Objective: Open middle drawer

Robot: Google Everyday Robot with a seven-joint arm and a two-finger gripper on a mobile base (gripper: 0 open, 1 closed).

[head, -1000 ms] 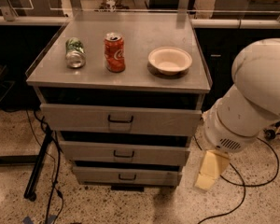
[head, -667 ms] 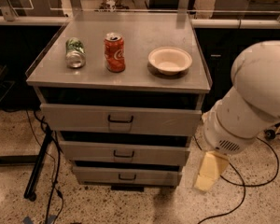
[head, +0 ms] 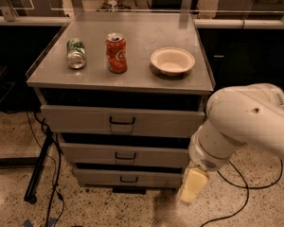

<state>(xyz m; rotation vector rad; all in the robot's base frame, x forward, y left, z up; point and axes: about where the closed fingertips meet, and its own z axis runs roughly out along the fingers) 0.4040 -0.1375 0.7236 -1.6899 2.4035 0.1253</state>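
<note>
A grey metal cabinet has three drawers stacked under its top. The middle drawer (head: 125,155) has a plain flat front with a small black bracket handle (head: 125,156) at its centre, and its front sits in line with the others. The top drawer (head: 122,121) is the tallest and the bottom drawer (head: 128,178) the smallest. My white arm (head: 241,126) comes in from the right. My gripper (head: 193,186) hangs pale yellow below the arm, to the right of the bottom drawer and clear of every handle.
On the cabinet top (head: 132,37) a green can (head: 76,53) lies on its side, a red soda can (head: 116,52) stands upright and a white bowl (head: 173,61) sits at the right. Black cables (head: 246,183) run over the speckled floor. A dark stand leg (head: 38,174) is at the left.
The view has not shifted and my arm sits a little lower and further left in it. The drawers and the things on top have not moved.
</note>
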